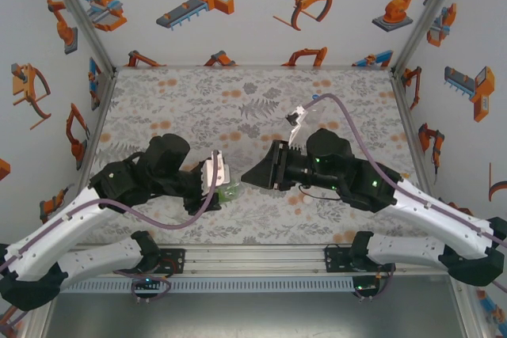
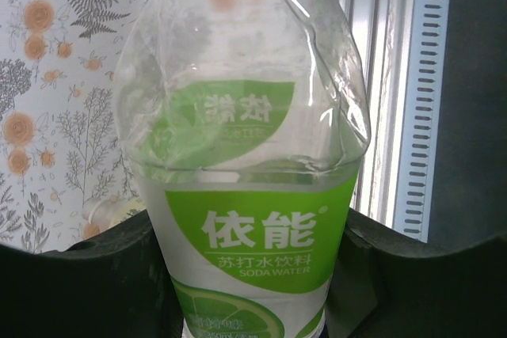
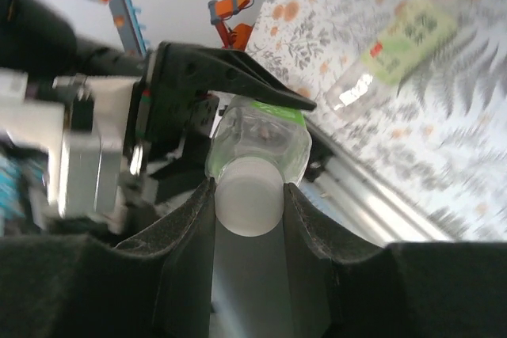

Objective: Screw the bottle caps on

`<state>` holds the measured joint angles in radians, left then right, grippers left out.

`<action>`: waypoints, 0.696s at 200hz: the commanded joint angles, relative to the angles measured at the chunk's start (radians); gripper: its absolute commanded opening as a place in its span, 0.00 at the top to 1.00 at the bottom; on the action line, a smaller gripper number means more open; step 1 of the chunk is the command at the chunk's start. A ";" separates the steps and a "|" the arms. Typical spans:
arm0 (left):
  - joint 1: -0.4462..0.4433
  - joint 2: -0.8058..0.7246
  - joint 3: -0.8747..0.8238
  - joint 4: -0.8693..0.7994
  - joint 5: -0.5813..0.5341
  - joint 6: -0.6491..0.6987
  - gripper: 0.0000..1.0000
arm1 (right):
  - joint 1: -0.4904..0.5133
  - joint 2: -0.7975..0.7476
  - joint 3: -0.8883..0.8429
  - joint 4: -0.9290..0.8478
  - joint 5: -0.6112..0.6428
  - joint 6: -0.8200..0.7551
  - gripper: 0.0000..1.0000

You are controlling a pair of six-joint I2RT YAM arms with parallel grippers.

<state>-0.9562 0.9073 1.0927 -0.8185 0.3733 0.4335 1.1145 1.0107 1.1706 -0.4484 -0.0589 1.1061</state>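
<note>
Cap [image 3: 249, 207] pinched in right tool [image 3: 249, 190], against bottle [image 3: 265, 136] mouth.

Bottle [image 2: 253, 156] held in left end effector [image 1: 214, 177] at worktop [image 1: 198, 108] front centre, cap [image 3: 248, 203] between right end effector [image 1: 249, 176] fingers at its mouth, from the right, second bottle [image 3: 388, 53] lying on worktop, apart from both

bottle [image 2: 238, 100] | green label [image 2: 261, 231] | brand: 依能 | below it: 苏打水饮料 | English: SODA WATER | smaller print underneath: illegible
</note>
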 commanded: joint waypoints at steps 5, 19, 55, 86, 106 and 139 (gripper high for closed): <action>-0.005 -0.001 0.022 0.194 0.028 -0.006 1.00 | 0.008 0.022 -0.032 -0.211 0.079 0.413 0.96; -0.004 0.007 0.022 0.193 0.028 -0.008 1.00 | 0.008 0.031 -0.024 -0.185 0.076 0.423 0.90; -0.004 0.022 0.020 0.190 0.069 0.003 1.00 | 0.008 0.042 0.028 -0.182 0.090 0.292 0.70; -0.004 0.019 0.011 0.184 0.126 0.013 1.00 | 0.007 0.010 0.082 -0.151 0.147 0.043 0.45; -0.005 0.011 0.003 0.184 0.147 0.012 1.00 | 0.005 -0.018 0.121 -0.151 0.180 -0.114 0.26; -0.007 -0.001 -0.011 0.184 0.164 0.015 1.00 | 0.002 -0.045 0.166 -0.082 0.129 -0.445 0.28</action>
<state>-0.9573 0.9310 1.0904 -0.6716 0.4751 0.4351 1.1164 1.0058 1.2903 -0.5865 0.0811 0.9966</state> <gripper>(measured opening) 0.532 0.744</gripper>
